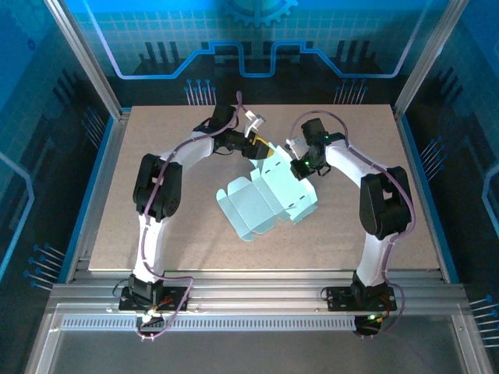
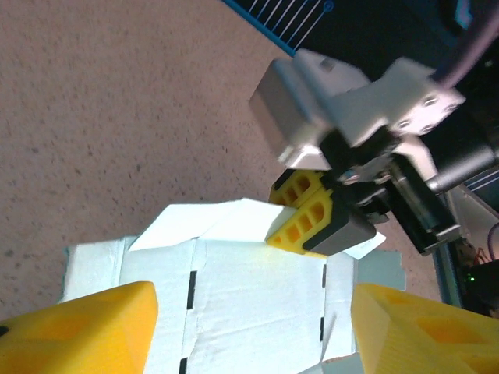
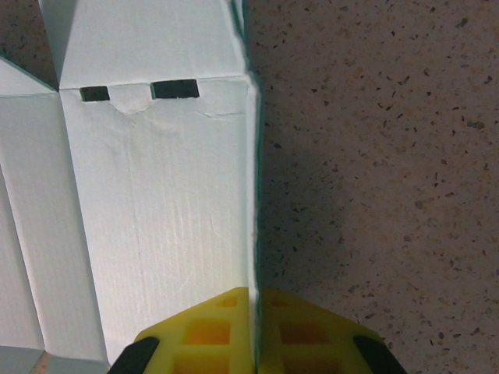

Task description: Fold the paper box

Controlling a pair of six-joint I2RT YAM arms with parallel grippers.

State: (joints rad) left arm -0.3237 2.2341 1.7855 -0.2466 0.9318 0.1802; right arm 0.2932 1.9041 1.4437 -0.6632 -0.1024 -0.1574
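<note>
- The surface [image 1: 312, 249] is a tan, speckled board. Both arms are bolted at its near edge and bend in toward its middle.
- The left arm [image 1: 156, 187] rises from the near-left corner and reaches toward the far edge, then turns right. The right arm [image 1: 382, 202] mirrors it from the near-right corner.
- The paper box [image 1: 269, 201] lies at about the middle of the surface, between the two arms and a little toward the far edge. It is a pale mint-blue die-cut sheet, mostly unfolded, with its flaps spread out flat toward the near-left. Its far-right part is lifted off the board.
- The right hand [image 1: 300, 167] is at the far-right end of the sheet, clenched on the paper box. In the right wrist view [image 3: 253, 339] a raised panel edge of the paper box [image 3: 156, 218] runs straight into the seam between the two yellow fingers [image 3: 207, 335]. The left wrist view shows the same hand [image 2: 312, 222] pinching the far edge of the sheet [image 2: 249, 288].
- The left hand [image 1: 261, 148] hovers just beyond the sheet's far edge, close to the right hand. It is released: in its own wrist view [image 2: 249, 319] the two yellow fingers [image 2: 86, 327] stand wide apart with the sheet below and between them. Whether they touch the paper cannot be told.
- Small dark slots [image 3: 175, 89] are cut along a crease in the panel the right hand grips.
</note>
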